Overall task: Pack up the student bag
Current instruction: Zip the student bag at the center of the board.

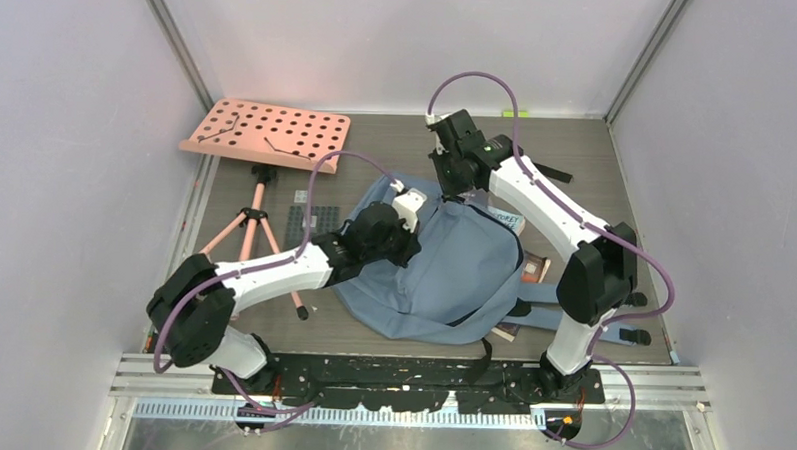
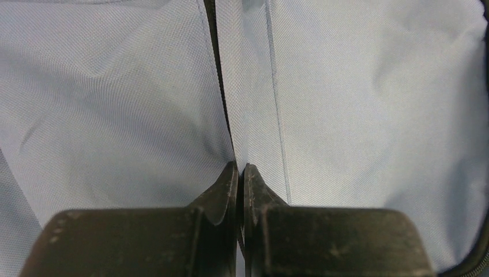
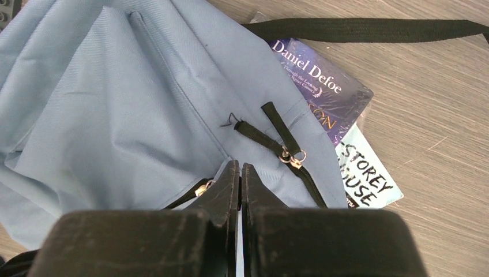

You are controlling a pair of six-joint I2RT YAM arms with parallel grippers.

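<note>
The student bag [image 1: 453, 272] is a blue-grey backpack lying flat mid-table. My left gripper [image 1: 407, 213] is at its middle. In the left wrist view it [image 2: 241, 167] is shut, pinching a fold of bag fabric [image 2: 375, 115] at a seam. My right gripper [image 1: 452, 179] is at the bag's far top edge. In the right wrist view it [image 3: 240, 166] is shut on bag fabric [image 3: 115, 104] next to a black zipper with two pulls [image 3: 291, 154]. A dark blue Daniel Defoe book [image 3: 323, 92] and a pale Storey House book [image 3: 369, 179] lie partly under the bag.
A pink perforated music-stand tray [image 1: 268, 132] on a pink tripod [image 1: 259, 225] lies at the far left. Another book [image 1: 533, 268] pokes out at the bag's right. Blue shoulder straps [image 1: 562, 294] and a black webbing strap [image 3: 369, 29] trail on the table. Walls close three sides.
</note>
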